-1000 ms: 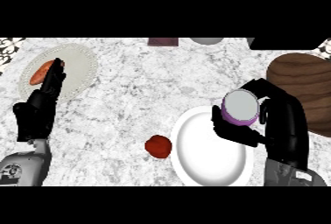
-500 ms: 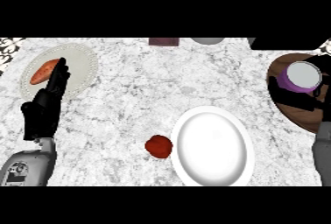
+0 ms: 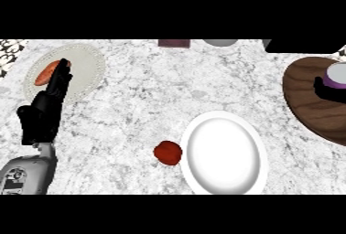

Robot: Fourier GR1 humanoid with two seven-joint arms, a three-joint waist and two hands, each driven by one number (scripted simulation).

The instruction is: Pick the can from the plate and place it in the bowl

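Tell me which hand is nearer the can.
Right. The right hand holds the can over the wooden bowl at the view's right edge; the left hand rests far left, over the small plate.

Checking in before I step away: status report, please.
Left hand open, resting at left over the small plate. Right hand shut on can, above the wooden bowl. Can off the white plate; nothing blocking.

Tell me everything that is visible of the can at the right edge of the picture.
The can is a cylinder with a purple side and a pale grey top. The picture's right edge cuts it off. It is over the brown wooden bowl, and the right hand curls round its lower side. Whether it rests on the bowl cannot be told.
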